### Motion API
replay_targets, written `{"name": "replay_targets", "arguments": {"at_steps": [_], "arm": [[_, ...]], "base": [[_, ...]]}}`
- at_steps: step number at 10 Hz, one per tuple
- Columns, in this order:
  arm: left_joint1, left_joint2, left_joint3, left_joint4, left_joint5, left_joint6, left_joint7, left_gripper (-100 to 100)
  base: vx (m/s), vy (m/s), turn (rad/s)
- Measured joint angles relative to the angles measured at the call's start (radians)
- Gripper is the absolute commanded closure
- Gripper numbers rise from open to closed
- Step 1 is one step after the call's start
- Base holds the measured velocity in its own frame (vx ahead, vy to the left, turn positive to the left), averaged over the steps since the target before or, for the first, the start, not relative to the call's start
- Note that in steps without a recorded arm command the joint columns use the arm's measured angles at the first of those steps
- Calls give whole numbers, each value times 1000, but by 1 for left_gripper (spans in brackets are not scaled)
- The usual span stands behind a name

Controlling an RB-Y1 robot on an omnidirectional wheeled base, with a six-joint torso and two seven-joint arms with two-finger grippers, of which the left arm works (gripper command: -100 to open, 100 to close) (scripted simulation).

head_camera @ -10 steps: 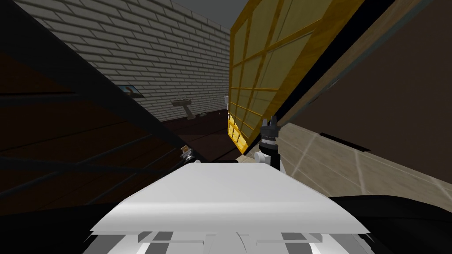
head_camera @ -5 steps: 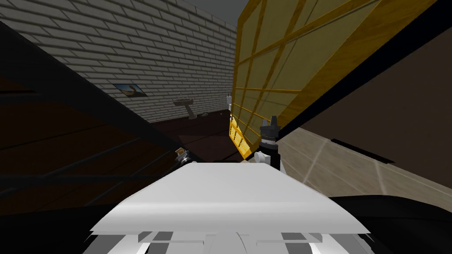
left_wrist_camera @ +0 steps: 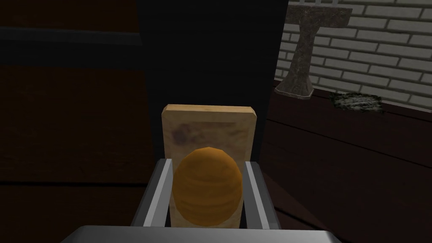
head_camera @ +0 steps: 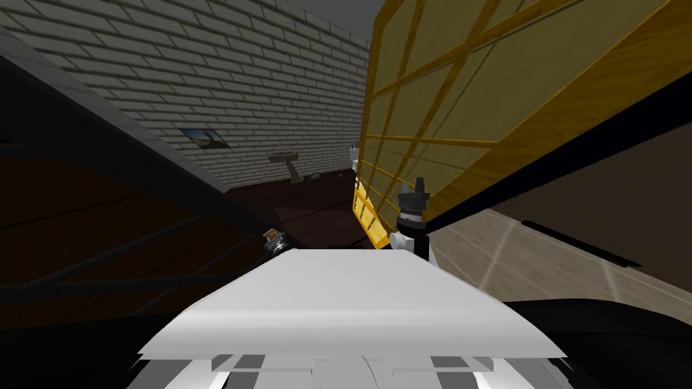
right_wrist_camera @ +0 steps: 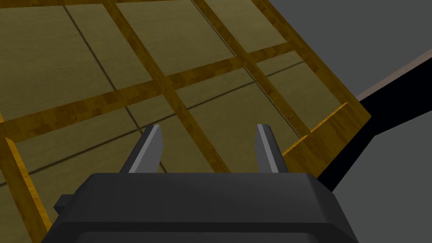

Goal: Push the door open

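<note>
A dark brown door leaf runs along my left. Its round orange knob sits on a tan plate at the leaf's dark edge. My left gripper is shut on that knob, one finger pressing each side; in the head view the left gripper is low beside the dark leaf. On my right a yellow wooden lattice panel stands angled. My right gripper is raised close before this yellow panel. The right gripper is open with nothing between its fingers.
Ahead, between the two panels, a dark floor leads to a grey brick wall. A pedestal sink stands against it, with a small picture to its left. A grey patch lies by the sink's foot. Pale tiles lie on my right.
My left gripper has moved left with the knob, and the dark leaf has swung away. The yellow panel looms larger and its near edge has shifted right. The right gripper has hardly moved.
</note>
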Motion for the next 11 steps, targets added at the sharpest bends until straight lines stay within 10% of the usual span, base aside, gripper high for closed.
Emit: {"name": "replay_targets", "arguments": {"at_steps": [11], "arm": [[-4,22,93,48,73,-28,-9,100]], "base": [[159,92,41]]}}
